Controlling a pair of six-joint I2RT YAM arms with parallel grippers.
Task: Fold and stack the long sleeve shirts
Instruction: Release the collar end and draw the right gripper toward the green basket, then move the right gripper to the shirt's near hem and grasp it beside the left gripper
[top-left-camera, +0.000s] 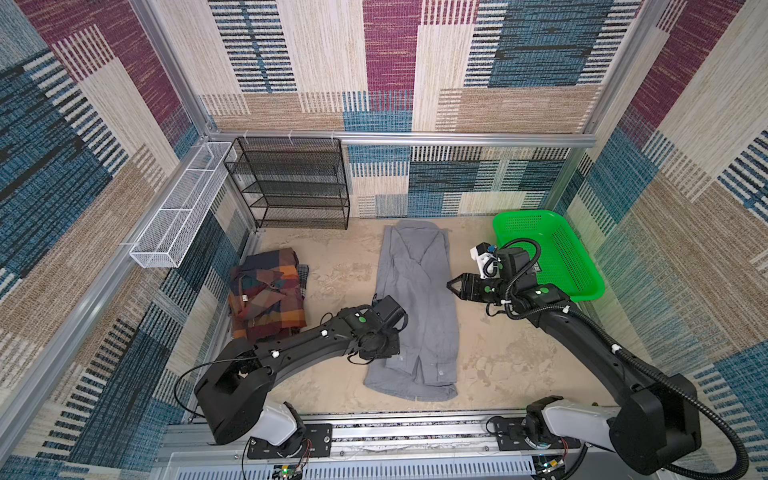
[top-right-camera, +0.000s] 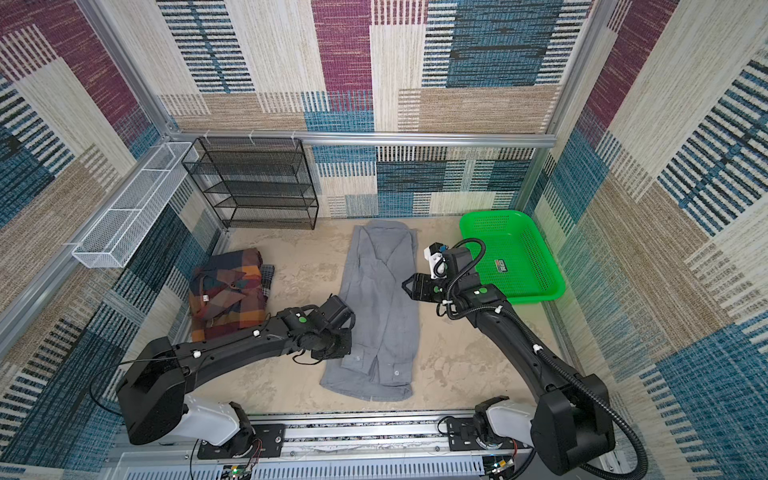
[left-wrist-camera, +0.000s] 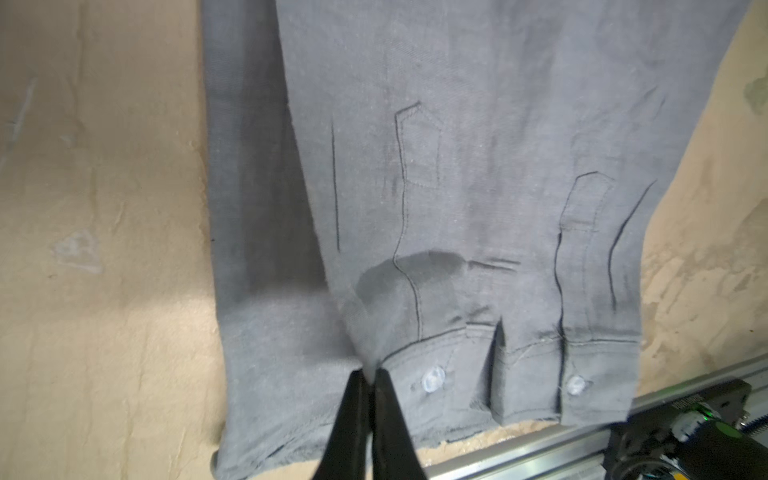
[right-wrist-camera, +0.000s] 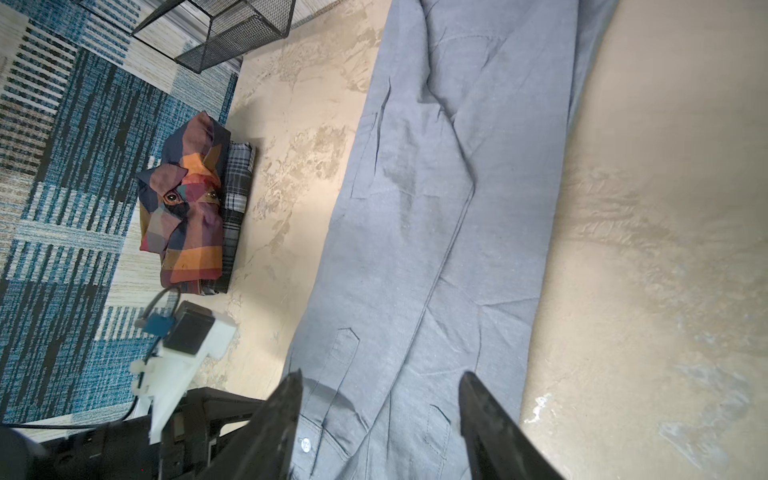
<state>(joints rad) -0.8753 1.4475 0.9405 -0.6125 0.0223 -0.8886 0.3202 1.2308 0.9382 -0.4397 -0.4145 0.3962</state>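
Note:
The gray long sleeve shirt (top-left-camera: 415, 307) (top-right-camera: 382, 303) lies as a long narrow strip down the middle of the sandy table, sleeves folded in and cuffs at the near end. My left gripper (left-wrist-camera: 370, 372) is shut, pinching a tuck of gray cloth (left-wrist-camera: 415, 166) beside a buttoned cuff. In both top views its fingers are hidden under the wrist. My right gripper (top-left-camera: 449, 286) (top-right-camera: 404, 284) (right-wrist-camera: 381, 376) hovers open by the shirt's right edge, nothing between its fingers. The plaid long sleeve shirt (top-left-camera: 266, 299) (top-right-camera: 228, 295) (right-wrist-camera: 187, 208) lies folded at the left.
A green mesh basket (top-left-camera: 582, 270) stands at the right rear, behind my right arm. At the back left are a black mesh rack (top-left-camera: 291, 183) and a white wire tray (top-left-camera: 178, 208) on the wall. A checked grey cloth (right-wrist-camera: 239, 178) sits under the plaid shirt.

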